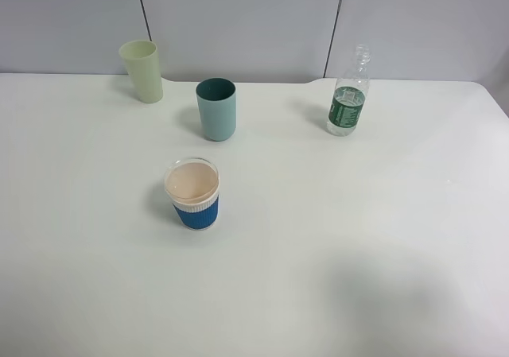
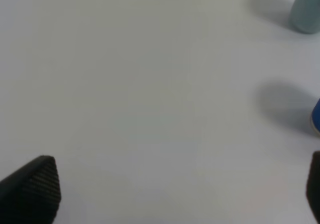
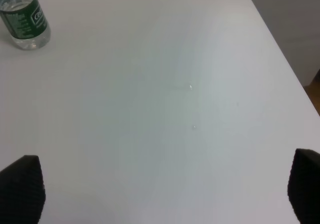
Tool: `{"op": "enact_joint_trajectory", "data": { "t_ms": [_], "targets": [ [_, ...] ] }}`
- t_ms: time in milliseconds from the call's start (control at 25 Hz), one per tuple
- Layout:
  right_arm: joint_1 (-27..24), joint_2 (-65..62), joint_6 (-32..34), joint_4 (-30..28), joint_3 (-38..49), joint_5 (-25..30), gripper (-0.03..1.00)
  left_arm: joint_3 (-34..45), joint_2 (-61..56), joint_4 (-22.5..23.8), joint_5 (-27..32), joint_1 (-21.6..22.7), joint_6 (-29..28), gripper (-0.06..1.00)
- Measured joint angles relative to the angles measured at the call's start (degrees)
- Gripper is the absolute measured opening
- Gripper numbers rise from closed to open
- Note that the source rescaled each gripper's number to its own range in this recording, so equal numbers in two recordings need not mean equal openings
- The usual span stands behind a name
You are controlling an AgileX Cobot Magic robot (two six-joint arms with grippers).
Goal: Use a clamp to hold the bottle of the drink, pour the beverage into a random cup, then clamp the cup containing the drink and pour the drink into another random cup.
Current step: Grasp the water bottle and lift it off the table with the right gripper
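Sleeved cup [image 1: 193,198] is sitting closest in the high view, upright, peach inside showing, nothing in it that I can see. Teal cup [image 1: 216,110] is standing behind it, pale cup [image 1: 142,71] further back to the left, and bottle [image 1: 348,95] is standing well apart on the right. All are sitting upright with gaps between them on the counter [image 1: 358,238], which I judge is leaving room for a tool to come in from the side. Bottle is looking uncapped, so ready to pour. Neither arm is showing in this view.

Left wrist view: left tool [image 2: 175,186] is hanging wide apart over bare counter, gripping nothing. Teal cup [image 2: 305,9] and a sliver of the sleeved cup are showing at the frame edge, both off the tool's line. This arm is sitting on the cup side, so I'd guess it's being kept for the cup pour.

Right wrist view: right tool [image 3: 162,186] is also gaping fully, empty. Bottle [image 3: 24,19] is standing ahead of it and off to one side, well apart, with water [image 3: 27,40] showing under the label. A few tiny specks [image 3: 190,87] are lying on the counter; can't tell what they are. Task is not yet begun; the bottle grab is looking like the first step, and the right tool is needing to swing across to line up.
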Motion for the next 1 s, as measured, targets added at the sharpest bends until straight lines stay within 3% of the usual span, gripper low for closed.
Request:
{"op": "enact_joint_trajectory", "data": {
  "t_ms": [1000],
  "targets": [
    [0.00, 0.00, 0.00, 0.00, 0.00, 0.00, 1.00, 0.00, 0.00, 0.00, 0.00, 0.00, 0.00, 1.00]
  ]
}}
